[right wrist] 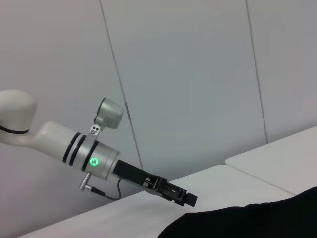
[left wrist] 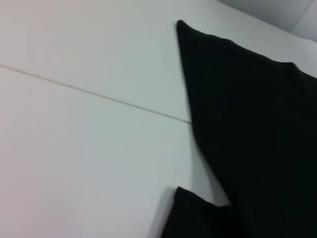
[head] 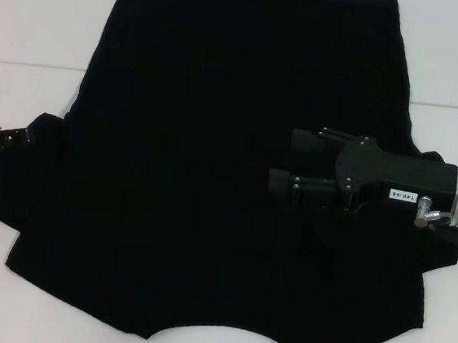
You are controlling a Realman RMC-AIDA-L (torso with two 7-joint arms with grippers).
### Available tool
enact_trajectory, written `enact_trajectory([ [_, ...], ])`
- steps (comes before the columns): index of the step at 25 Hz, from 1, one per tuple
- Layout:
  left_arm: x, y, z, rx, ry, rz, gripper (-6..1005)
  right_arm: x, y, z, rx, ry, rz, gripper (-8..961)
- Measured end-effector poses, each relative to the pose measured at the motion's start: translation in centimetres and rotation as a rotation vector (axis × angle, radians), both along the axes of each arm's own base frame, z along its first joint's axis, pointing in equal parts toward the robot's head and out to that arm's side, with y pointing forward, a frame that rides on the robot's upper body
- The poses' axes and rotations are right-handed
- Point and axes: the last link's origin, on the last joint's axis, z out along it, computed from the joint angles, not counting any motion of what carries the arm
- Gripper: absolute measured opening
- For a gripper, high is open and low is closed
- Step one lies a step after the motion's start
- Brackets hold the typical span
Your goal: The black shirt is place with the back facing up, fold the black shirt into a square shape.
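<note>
The black shirt [head: 179, 174] lies spread flat on the white table [head: 32, 20], plain side up, with the neck notch at the near edge and the straight hem at the far edge. No lettering shows. My right gripper [head: 284, 158] hovers over the shirt's right middle, pointing left, open and empty. My left gripper [head: 7, 137] is low at the table's left side, its tip at the edge of the left sleeve. It also shows in the right wrist view [right wrist: 183, 197]. The left wrist view shows the shirt's far left corner [left wrist: 257, 124].
A thin seam [head: 27, 64] runs across the table top behind the left arm. White table shows left and right of the shirt. A grey panelled wall [right wrist: 198, 74] stands behind the table.
</note>
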Motion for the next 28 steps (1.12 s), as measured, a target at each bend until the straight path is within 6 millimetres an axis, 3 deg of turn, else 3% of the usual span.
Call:
enact_trajectory([
  [28,-1.0,0.2,-1.2,-0.007,0.103,0.017,859,0.1,0.0,0.0,0.000,0.003,-0.006,940],
])
